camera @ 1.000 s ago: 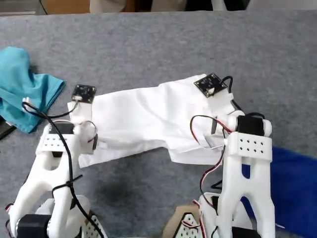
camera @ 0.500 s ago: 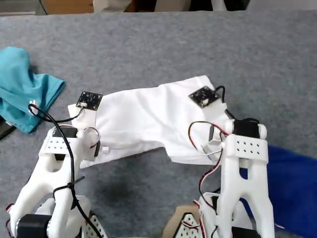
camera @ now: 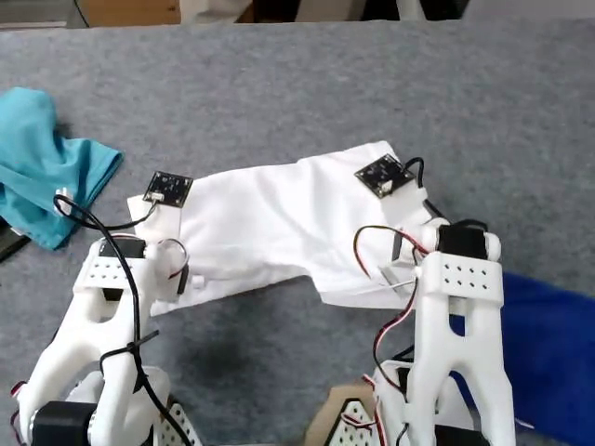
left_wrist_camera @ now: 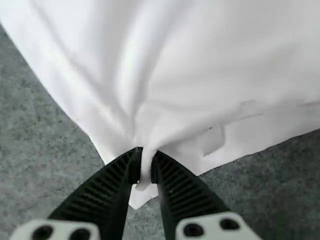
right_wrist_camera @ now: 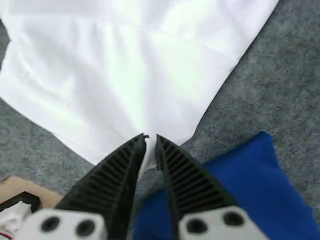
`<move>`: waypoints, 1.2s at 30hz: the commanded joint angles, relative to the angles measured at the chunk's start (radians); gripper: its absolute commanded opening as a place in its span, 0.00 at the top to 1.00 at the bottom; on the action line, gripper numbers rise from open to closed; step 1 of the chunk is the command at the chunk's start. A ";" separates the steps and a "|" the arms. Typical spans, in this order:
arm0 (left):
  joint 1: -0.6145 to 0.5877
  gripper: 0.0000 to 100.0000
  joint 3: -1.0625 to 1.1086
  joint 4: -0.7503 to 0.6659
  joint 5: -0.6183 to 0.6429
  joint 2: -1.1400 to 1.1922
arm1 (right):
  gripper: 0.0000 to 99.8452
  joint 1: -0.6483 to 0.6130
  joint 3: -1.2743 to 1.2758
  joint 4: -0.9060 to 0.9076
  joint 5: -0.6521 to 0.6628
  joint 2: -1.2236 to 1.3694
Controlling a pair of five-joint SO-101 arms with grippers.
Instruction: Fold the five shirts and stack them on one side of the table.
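white shirt (camera: 279, 218) on grey felt table (camera: 279, 84); l claw (left_wrist_camera: 144, 154) & r claw (right_wrist_camera: 151, 138) both pinch its edge.

**Cloth and plastic, basically**

The white shirt (camera: 279, 223) is thin, smooth, matt cloth, softly creased. The teal shirt (camera: 42, 172) and blue shirt (camera: 548, 353) look similarly soft. The tabletop (camera: 279, 84) is grey, fuzzy, felt-like. The left tool (left_wrist_camera: 143, 165) and right tool (right_wrist_camera: 150, 142) are black, ribbed, matt plastic. The arms (camera: 460, 344) are smooth white plastic.

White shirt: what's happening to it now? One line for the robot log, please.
white shirt: lying on table | left gripper: shut on its edge | right gripper: shut on its edge
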 commanded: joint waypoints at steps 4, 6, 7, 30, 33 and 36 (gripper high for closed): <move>-0.003 0.83 -0.012 0.092 -0.006 -0.024 | 0.83 0.019 0.001 -0.008 0.020 -0.036; -0.003 0.78 -0.014 0.107 -0.005 -0.024 | 0.79 0.016 0.001 -0.008 0.021 -0.036; -0.003 0.77 -0.021 0.112 -0.006 -0.024 | 0.78 0.016 -0.001 -0.006 0.021 -0.036; -0.181 0.93 -0.580 0.247 0.199 -0.007 | 0.85 -0.038 -0.386 0.098 -0.038 0.048; -0.155 0.97 -0.572 0.137 0.273 0.030 | 1.00 -0.105 -0.473 0.003 -0.121 0.203; -0.147 0.98 -0.568 0.023 0.376 0.102 | 0.97 -0.168 -0.599 -0.049 -0.201 0.400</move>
